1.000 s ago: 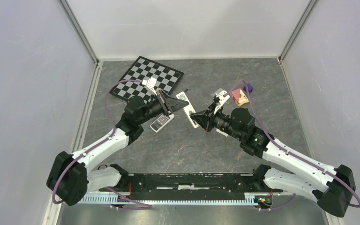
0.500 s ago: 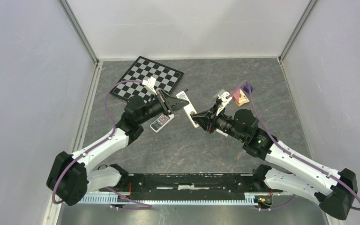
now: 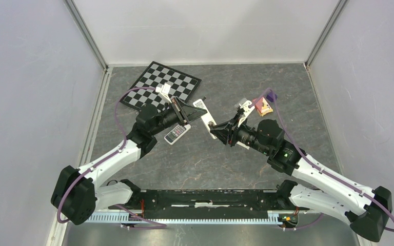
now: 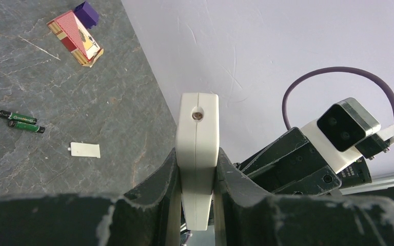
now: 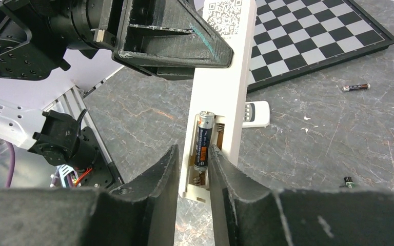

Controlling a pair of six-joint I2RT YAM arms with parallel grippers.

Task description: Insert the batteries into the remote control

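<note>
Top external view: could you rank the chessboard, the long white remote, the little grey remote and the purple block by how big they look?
1. chessboard
2. long white remote, held off the table, so nearer the camera
3. little grey remote, partly hidden
4. purple block

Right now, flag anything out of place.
The remote has one battery in, second slot empty. A small white cover and spare batteries lie loose on the table.
</note>
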